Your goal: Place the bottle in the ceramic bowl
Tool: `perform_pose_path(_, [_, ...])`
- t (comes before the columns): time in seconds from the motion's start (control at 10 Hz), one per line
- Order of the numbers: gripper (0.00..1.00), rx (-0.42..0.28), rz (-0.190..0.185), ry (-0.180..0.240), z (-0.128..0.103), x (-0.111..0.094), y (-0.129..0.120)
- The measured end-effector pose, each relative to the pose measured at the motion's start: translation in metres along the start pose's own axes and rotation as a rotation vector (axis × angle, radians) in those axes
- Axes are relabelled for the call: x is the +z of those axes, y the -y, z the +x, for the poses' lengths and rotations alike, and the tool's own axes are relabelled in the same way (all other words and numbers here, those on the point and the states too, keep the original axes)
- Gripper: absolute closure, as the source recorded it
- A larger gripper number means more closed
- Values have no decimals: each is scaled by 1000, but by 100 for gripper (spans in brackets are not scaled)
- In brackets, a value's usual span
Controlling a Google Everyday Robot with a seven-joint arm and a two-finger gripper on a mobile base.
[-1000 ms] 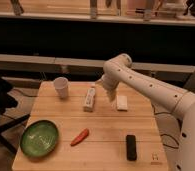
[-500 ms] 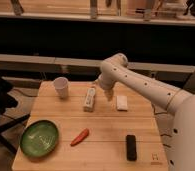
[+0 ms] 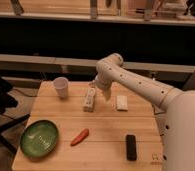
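Wooden bench seen from the front and above, with the white robot arm reaching in from the right. The arm bends at a rounded joint near the back edge of the bench and the hand points down from there over the back middle of the bench. Hand is released, fingers spread, grasping nothing. It sits just right of the bottle's far end; can't tell if it touches. The bottle is a slim white one lying flat on the bench, long axis running roughly front to back, at back centre. The ceramic bowl is green and shallow with a paler mottled centre. It sits at the front left corner of the bench, well apart from the bottle and from the hand, with nothing visible inside it. A white paper cup stands upright at back left, near the bottle's left side but not touching it. A small flat white block lies right of the hand, under the arm. A small red-orange pepper-shaped item lies at front centre, between the bowl and a black rectangular object at front right. A black chair shows partly at the left edge, off the bench. Dark shelving runs across the background.
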Motion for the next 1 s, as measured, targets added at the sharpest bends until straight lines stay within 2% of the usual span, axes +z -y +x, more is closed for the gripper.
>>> perform_pose_path(1.0, [20, -117, -19, 56, -19, 42, 10])
